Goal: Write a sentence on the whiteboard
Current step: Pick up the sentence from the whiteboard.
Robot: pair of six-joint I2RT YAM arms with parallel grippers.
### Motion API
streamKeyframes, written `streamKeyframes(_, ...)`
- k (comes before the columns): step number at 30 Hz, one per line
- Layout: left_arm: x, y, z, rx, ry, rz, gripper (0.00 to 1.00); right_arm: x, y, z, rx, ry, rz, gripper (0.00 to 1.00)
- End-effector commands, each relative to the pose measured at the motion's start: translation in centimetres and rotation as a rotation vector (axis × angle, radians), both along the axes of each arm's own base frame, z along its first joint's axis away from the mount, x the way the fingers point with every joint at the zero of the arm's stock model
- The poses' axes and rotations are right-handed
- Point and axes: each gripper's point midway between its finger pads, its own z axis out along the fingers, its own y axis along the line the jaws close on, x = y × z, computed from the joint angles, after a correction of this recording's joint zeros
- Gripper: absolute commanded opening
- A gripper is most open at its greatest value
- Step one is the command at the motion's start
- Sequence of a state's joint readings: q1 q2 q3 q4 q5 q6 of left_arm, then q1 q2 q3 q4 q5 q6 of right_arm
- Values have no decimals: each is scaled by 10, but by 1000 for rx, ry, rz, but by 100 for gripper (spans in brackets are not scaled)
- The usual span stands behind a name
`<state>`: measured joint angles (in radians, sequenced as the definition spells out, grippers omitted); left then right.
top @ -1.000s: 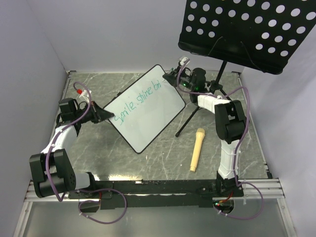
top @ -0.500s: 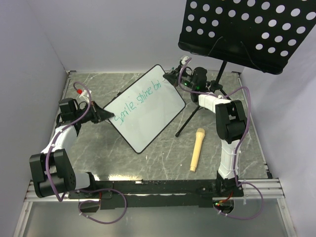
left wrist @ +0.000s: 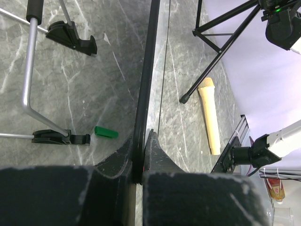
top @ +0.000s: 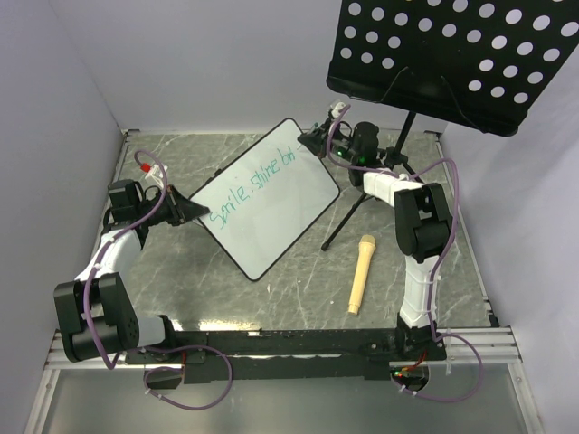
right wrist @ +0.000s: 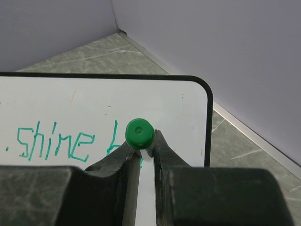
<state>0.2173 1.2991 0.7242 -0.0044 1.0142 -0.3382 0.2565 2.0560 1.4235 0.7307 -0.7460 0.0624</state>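
Note:
The whiteboard (top: 271,217) lies diagonally at mid-table, and the left wrist view shows its black frame (left wrist: 146,80) edge-on. The sentence (top: 253,188), in teal-green, reads about "Smile, shine bri"; its end (right wrist: 54,142) also shows in the right wrist view. My left gripper (top: 197,213) is shut on the board's left edge (left wrist: 142,147). My right gripper (top: 314,138) is over the board's far corner (right wrist: 193,101), shut on a green-ended marker (right wrist: 139,133) that points down at the board beside the last letters.
A black perforated music stand (top: 452,54) overhangs the back right, its tripod legs (top: 348,217) beside the board. A tan microphone-shaped stick (top: 360,273) lies to the right. A green cap (left wrist: 106,133) and the board's silver bracket (left wrist: 29,70) lie on the marble.
The right gripper with the marker has crept very slightly toward the back. The left arm and the board have not moved.

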Motion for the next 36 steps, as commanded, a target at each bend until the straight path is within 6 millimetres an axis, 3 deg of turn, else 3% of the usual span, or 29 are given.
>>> streamKeyframes(1, 23, 31, -27, 263, -118, 94, 1, 5, 8, 15, 12, -48, 14, 0)
streamKeyframes(12, 23, 31, -27, 265, -120, 93, 1, 14, 11, 16, 6, -45, 0, 0)
streamKeyframes(28, 23, 30, -27, 264, -118, 90, 1, 20, 11, -2, -20, -16, -13, 0)
streamKeyframes(36, 23, 30, -28, 263, -114, 90, 1, 20, 14, 3, -9, -23, 1, 0)
